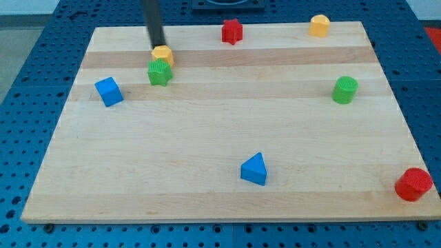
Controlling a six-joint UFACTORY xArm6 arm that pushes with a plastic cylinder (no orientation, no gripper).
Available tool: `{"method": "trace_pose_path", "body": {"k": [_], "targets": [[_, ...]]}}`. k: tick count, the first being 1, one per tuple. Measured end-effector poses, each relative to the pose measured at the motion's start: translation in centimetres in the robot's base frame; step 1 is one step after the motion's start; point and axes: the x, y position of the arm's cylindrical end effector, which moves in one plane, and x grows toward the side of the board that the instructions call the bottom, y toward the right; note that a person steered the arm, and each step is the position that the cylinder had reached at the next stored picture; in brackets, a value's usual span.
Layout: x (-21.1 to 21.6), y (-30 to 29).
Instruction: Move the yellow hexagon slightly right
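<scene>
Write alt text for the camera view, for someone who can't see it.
My tip touches the top-left side of a yellow hexagon at the wooden board's upper left, a green block right below it. Scattered elsewhere: blue cube, red star, another yellow block, green cylinder, blue triangular block, red cylinder.

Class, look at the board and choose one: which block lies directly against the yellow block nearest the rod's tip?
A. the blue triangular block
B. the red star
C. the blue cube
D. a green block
D: the green block sits right up against the lower edge of the yellow block at the view's upper left, with my tip just above that yellow block.
</scene>
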Motion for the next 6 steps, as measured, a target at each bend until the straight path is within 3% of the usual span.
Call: {"method": "trace_pose_path", "body": {"k": [1,2,3,6], "targets": [[-0.5,-7.1],[3.0,-8.9],[4.2,-6.2],[4.2,15.9]]}}
